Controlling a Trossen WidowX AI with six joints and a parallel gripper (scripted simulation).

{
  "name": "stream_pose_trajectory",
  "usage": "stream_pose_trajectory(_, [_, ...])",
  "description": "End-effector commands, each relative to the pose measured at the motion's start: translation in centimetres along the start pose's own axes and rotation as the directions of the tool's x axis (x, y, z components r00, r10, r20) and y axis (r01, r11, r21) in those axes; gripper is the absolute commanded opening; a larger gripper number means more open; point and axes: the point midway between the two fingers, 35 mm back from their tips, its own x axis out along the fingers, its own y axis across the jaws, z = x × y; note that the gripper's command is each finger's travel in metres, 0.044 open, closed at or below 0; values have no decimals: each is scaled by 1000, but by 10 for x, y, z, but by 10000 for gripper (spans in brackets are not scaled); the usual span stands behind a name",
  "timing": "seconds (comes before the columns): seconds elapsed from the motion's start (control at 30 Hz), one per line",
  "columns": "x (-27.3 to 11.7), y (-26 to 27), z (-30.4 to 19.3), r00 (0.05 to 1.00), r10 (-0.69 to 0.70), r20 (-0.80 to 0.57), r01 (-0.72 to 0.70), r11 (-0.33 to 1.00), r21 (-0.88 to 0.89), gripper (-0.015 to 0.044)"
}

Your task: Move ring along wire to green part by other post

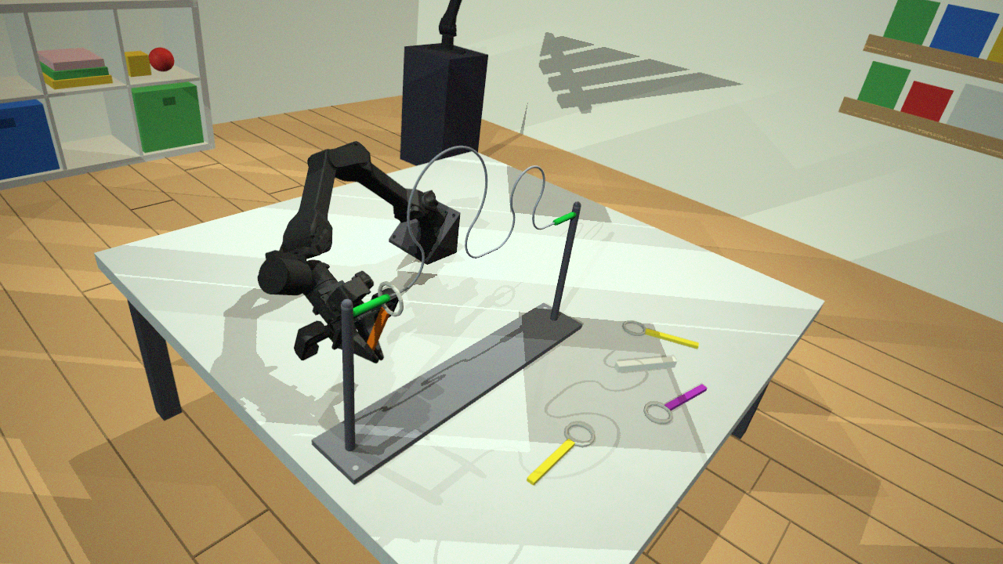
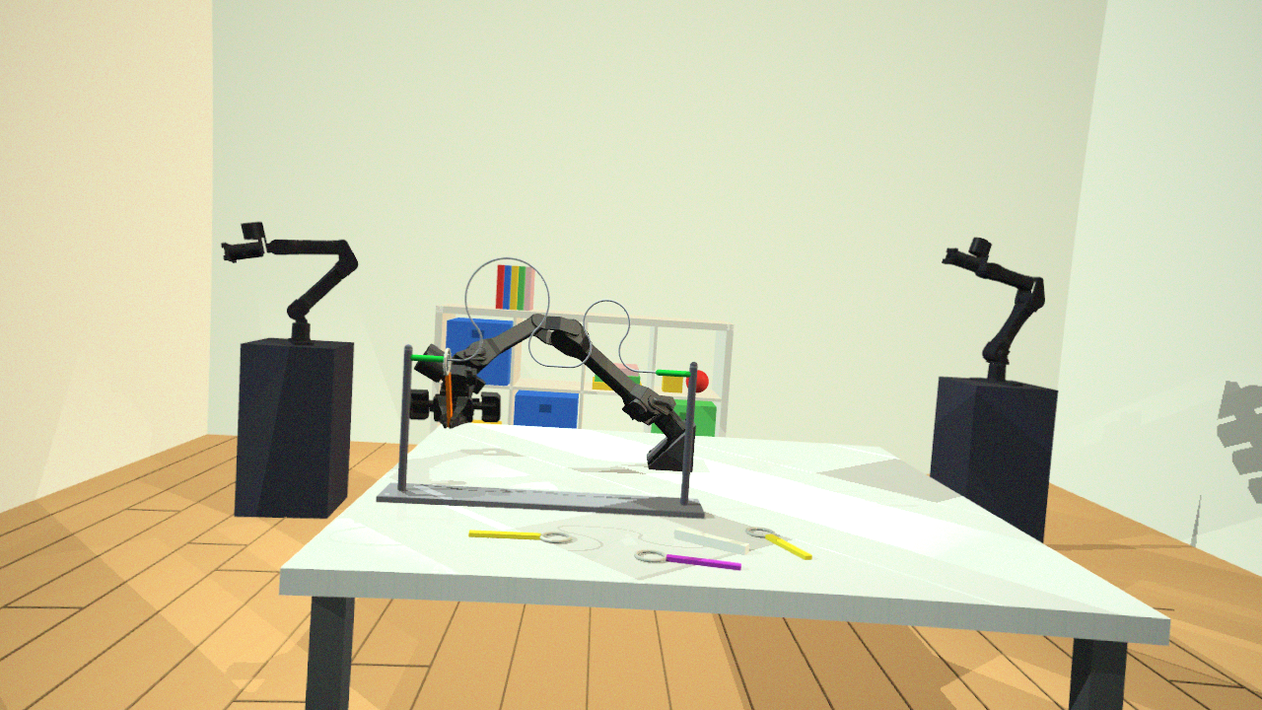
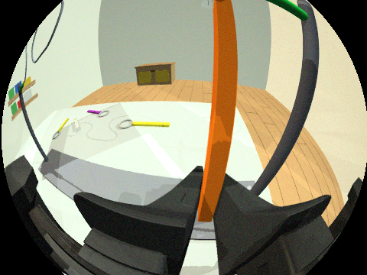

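The ring (image 1: 401,302) (image 2: 447,361) is around the wire at the inner end of the near green part (image 1: 367,306) (image 2: 427,357) (image 3: 290,7), beside the near post (image 1: 348,378) (image 2: 404,423) (image 3: 310,57). Its orange handle (image 1: 378,329) (image 2: 449,396) (image 3: 225,95) points down, leaning in the top view. My gripper (image 1: 374,348) (image 2: 451,418) (image 3: 206,172) is shut on the handle's lower end. The ring is out of the wrist view. I cannot tell whether it touches the wire. The thin grey wire (image 1: 459,147) (image 2: 506,258) curves to the far green part (image 1: 564,218) (image 2: 672,372) at the far post (image 1: 565,266) (image 2: 689,441).
Both posts stand on a dark base (image 1: 448,389) (image 2: 538,501). In front lie two yellow-handled rings (image 1: 550,461) (image 1: 671,338), a purple-handled ring (image 1: 686,397) (image 2: 703,561) and a pale block (image 1: 645,363). Two other arms stand on dark pedestals (image 2: 294,432) (image 2: 992,459) behind the table.
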Motion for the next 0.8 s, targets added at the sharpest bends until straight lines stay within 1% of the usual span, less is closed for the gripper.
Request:
stream_pose_trajectory(0.0, [-11,5,4,998,0,-67,0,1000,-5,-150])
stream_pose_trajectory(0.17, [-20,12,5,990,10,-138,-8,1000,13,-150])
stream_pose_trajectory(0.47, [-20,28,4,990,43,-138,-33,997,72,-150])
stream_pose_trajectory(0.77, [-21,50,6,986,105,-128,-80,979,186,-150])
